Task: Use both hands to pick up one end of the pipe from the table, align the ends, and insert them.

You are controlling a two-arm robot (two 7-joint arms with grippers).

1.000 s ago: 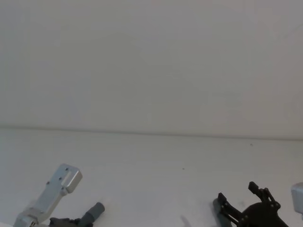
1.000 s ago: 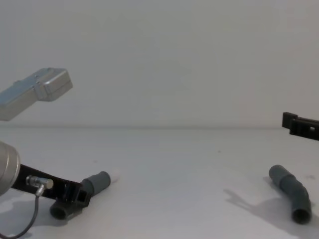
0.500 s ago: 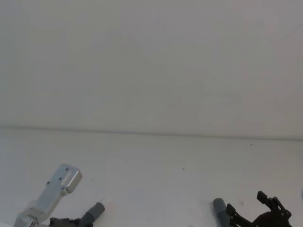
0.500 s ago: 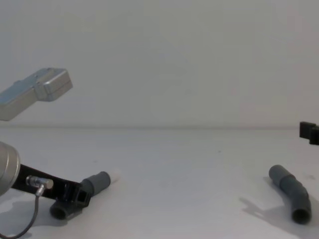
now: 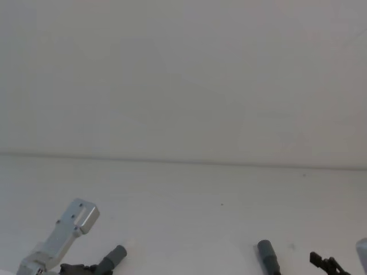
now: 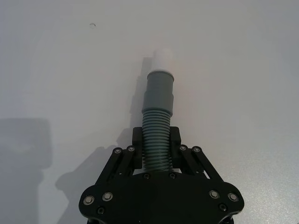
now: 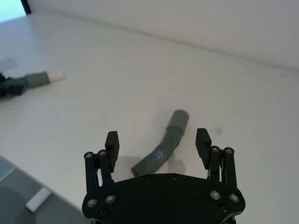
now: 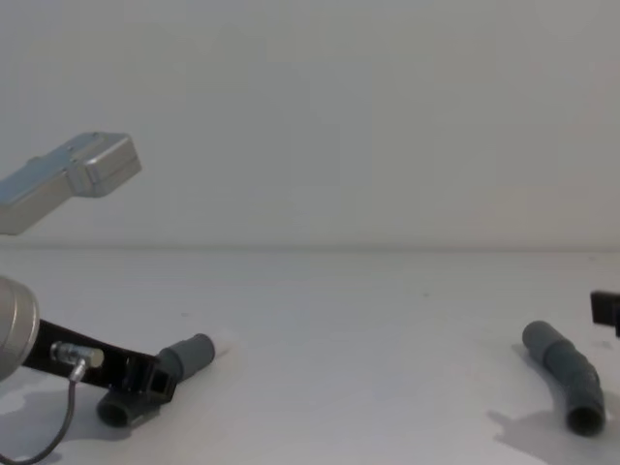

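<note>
My left gripper (image 6: 156,140) is shut on the ribbed part of one grey pipe piece (image 6: 159,93), whose white tip (image 6: 162,59) points away from it. In the chest view this gripper (image 8: 145,380) holds that piece (image 8: 189,356) low over the white table (image 8: 368,320) at the left. The other pipe piece (image 8: 567,373) lies bent on the table at the right, its open end (image 8: 584,419) facing the front. My right gripper (image 7: 158,138) hovers open above this piece (image 7: 163,149) without touching it. It also shows at the chest view's right edge (image 8: 605,308).
The silver wrist housing (image 8: 87,165) of my left arm juts up at the left. A plain pale wall (image 5: 183,80) rises behind the table's far edge. The table's near edge (image 7: 18,165) runs close by in the right wrist view.
My right gripper has drawn back to the right and lower, uncovering the right pipe piece, which lies where it was. The left gripper and its piece have not moved.
</note>
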